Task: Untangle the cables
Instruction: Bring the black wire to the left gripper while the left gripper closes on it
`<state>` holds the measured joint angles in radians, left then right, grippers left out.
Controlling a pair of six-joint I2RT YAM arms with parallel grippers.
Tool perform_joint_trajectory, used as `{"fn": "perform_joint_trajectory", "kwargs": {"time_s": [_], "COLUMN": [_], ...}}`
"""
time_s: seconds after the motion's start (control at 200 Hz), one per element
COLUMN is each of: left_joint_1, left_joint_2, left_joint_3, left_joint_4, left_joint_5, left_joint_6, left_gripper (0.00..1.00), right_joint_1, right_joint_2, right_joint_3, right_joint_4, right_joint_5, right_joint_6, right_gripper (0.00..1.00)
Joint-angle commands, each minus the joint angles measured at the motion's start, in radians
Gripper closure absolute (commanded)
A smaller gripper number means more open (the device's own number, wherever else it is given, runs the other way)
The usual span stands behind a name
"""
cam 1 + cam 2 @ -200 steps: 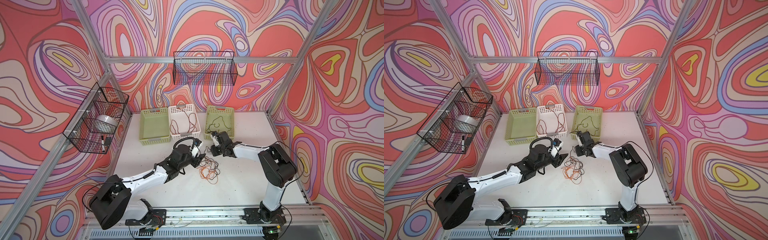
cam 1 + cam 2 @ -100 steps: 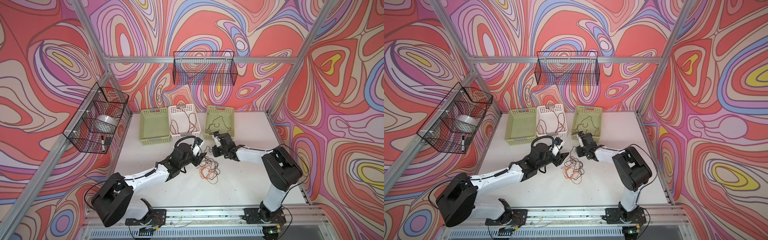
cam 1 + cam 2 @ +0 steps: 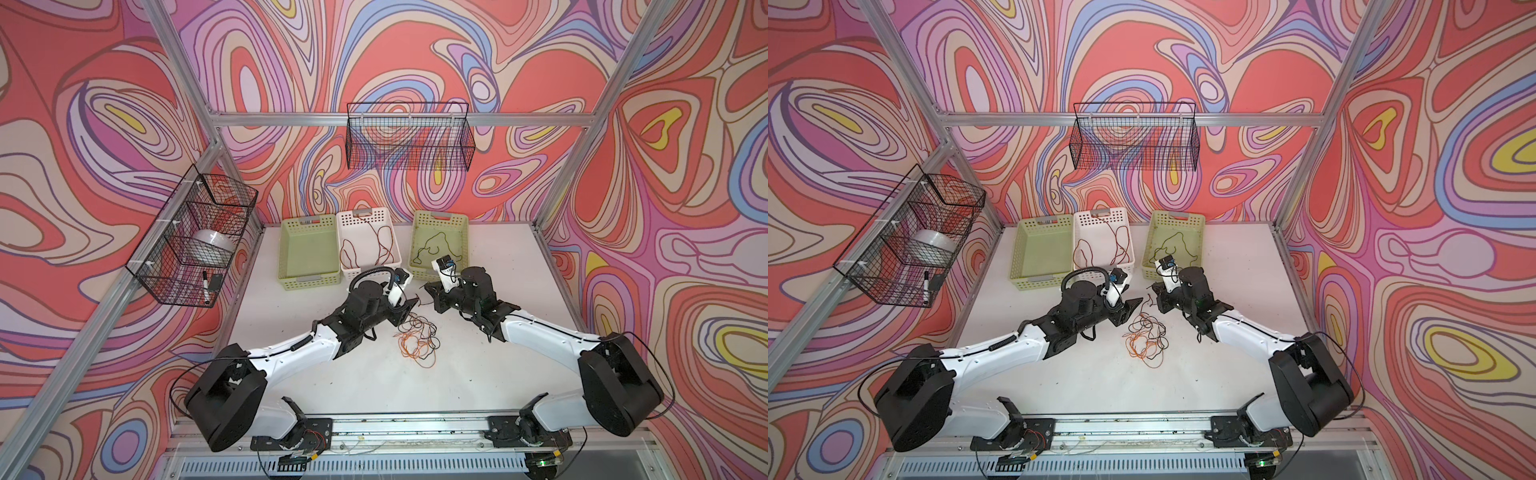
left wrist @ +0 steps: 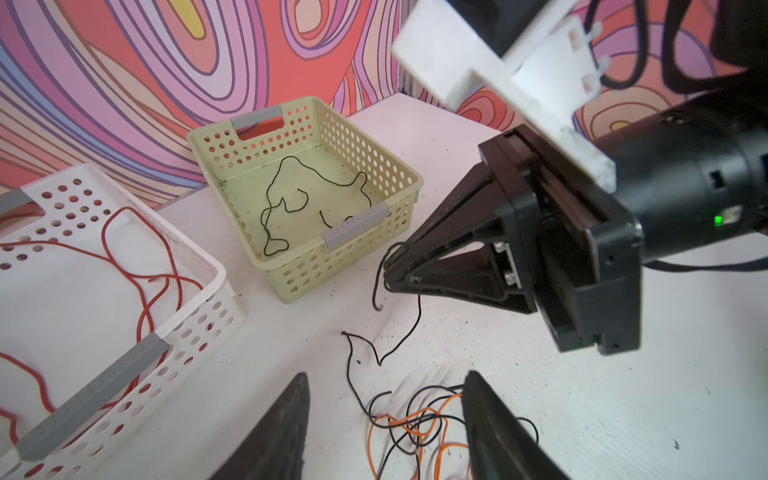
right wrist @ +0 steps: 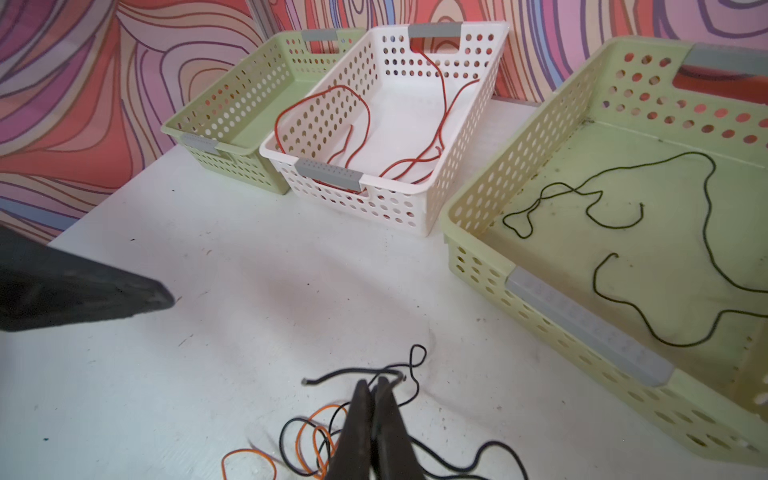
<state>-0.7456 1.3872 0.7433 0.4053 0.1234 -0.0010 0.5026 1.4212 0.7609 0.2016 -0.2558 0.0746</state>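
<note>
Pinching black cable end with right gripper, jaws fully closed, just right of centre in both top views. Hovering with left gripper, jaws parted, above black and orange cable tangle, centre frame. Reddish-brown cable: inside white basket, upper centre.

In both top views the tangle is too fine to tell which strand crosses which. In the right wrist view the black cord slips out of sight between the pressed-together right fingers, and the picture's edge cuts off the orange cord.
</note>
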Motion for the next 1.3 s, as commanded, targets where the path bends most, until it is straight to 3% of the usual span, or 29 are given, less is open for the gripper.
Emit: {"fn": "perform_joint_trajectory", "kwargs": {"time_s": [0.0, 0.2, 0.706, 0.926, 1.112, 1.297], "left_joint_1": [-0.003, -0.002, 0.004, 0.005, 0.005, 0.005], "left_joint_2": [0.028, 0.084, 0.173, 0.184, 0.210, 0.242], "left_joint_3": [0.000, -0.023, -0.030, -0.062, -0.125, -0.146], "left_joint_4": [0.104, 0.263, 0.374, 0.437, 0.614, 0.713], "left_joint_5": [0.007, 0.002, -0.030, -0.006, 0.010, -0.007], "left_joint_6": [-0.011, -0.071, -0.090, -0.093, -0.077, -0.084], "left_gripper": [0.46, 0.51, 0.71, 0.69, 0.64, 0.66], "right_joint_1": [-0.005, -0.005, -0.005, -0.006, -0.005, -0.004], "right_joint_2": [-0.034, -0.046, -0.057, -0.043, -0.013, -0.005], "right_joint_3": [0.000, 0.011, 0.021, 0.046, 0.077, 0.089], "right_joint_4": [0.013, -0.010, -0.036, -0.059, -0.077, -0.092], "right_joint_5": [-0.082, -0.135, -0.172, -0.168, -0.196, -0.229], "right_joint_6": [-0.015, -0.010, 0.001, 0.015, 0.040, 0.042], "right_gripper": [1.00, 1.00, 1.00, 1.00, 1.00, 1.00]}}
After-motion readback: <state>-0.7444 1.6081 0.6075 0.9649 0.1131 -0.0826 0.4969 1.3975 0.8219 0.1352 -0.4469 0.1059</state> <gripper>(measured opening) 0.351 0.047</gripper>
